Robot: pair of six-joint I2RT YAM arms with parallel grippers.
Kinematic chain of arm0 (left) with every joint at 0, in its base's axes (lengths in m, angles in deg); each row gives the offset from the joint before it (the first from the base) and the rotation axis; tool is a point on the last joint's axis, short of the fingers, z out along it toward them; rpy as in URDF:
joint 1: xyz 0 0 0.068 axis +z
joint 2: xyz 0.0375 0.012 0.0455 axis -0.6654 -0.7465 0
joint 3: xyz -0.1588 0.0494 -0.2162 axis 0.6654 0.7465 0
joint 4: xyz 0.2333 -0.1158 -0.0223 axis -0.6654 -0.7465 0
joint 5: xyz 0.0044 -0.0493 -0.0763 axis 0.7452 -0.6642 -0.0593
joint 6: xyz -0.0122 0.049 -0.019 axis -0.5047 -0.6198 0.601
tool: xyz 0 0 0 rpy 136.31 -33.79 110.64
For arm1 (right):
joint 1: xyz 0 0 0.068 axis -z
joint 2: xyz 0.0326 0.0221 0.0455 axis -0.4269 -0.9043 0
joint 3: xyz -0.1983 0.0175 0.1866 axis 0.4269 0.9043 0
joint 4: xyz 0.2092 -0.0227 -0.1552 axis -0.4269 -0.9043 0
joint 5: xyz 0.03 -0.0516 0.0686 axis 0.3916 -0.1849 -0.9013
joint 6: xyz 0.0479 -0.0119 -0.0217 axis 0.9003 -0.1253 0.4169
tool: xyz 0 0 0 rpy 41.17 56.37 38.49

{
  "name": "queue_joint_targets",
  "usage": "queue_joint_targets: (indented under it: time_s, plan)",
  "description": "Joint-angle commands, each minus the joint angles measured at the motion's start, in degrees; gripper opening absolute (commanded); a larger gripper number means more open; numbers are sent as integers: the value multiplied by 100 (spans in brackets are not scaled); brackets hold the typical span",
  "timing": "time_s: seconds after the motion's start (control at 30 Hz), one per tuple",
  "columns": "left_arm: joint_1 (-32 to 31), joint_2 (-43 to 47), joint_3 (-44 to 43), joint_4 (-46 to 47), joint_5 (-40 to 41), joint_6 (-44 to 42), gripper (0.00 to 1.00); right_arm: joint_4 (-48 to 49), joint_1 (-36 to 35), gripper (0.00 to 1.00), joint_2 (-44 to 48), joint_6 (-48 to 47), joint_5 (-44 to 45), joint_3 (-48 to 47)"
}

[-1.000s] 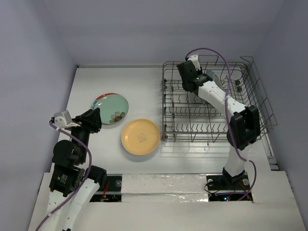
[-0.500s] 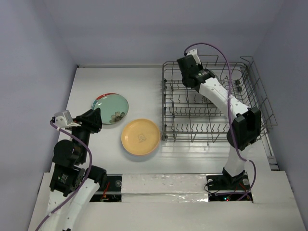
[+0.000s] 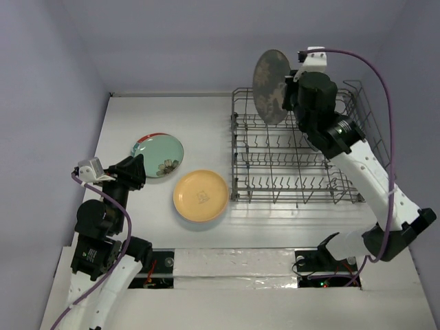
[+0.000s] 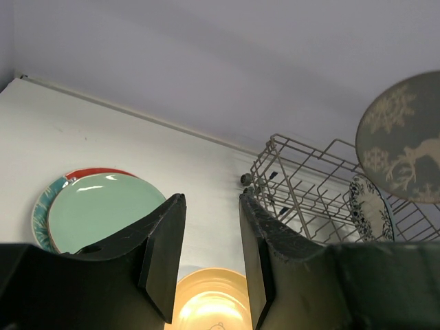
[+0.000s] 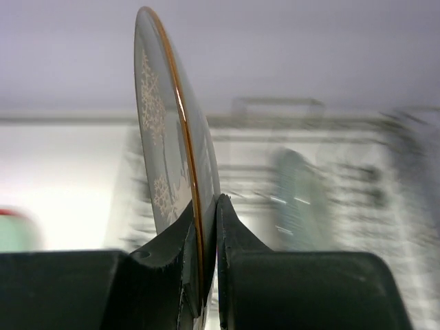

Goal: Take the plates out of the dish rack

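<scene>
1. Table (image 3: 130, 117): white surface. It carries the rack on your right and the unloaded plates on your left.
2. Dish rack (image 3: 236, 148): grey wire basket at the right of the table. The left wrist view shows one patterned plate (image 4: 369, 207) standing on edge among its tines. I cannot tell whether others remain.
3. Grey plate (image 3: 269, 86): it bears a deer and snowflakes and is held upright, on edge, above the rack's far left corner, touching no wire.
4. Unloaded plates: a mint-green plate (image 3: 159, 154) lies on a red-and-teal plate (image 3: 154, 135). A yellow-orange plate (image 3: 201, 195) lies flat just beside them, nearer the rack.
5. Right gripper (image 5: 206, 213): pressed onto the grey plate's rim, one finger on each face.
6. Left gripper (image 4: 210, 234): jaws spread with nothing between them, poised above the table near the unloaded plates.
7. Step in hand, as judged: carrying the grey plate out of the rack.
8. Next move, as judged: swing the plate left over the mint-green plate, tilt it flat, lower it, then release. You are pinching the rim only, so move gently or it may pivot.
</scene>
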Motion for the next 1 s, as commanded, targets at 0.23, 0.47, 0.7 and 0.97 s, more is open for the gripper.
queue_joint_targets:
  time_s: [0.23,0.47,0.7,0.97]
  plan:
    - [87,-51,22,251,57,-14,34,4253,-401,0,-1134,3113,-4639,739]
    - [88,-59,22,260,30,-14,39,4404,-832,0,-3103,4071,-4993,-597]
    - [88,-42,22,260,4,-14,40,4007,-1113,0,-4590,4441,-5124,-1758]
    - [88,-42,22,269,-14,-14,40,4140,-1219,3,-5056,5012,-5072,-1452]
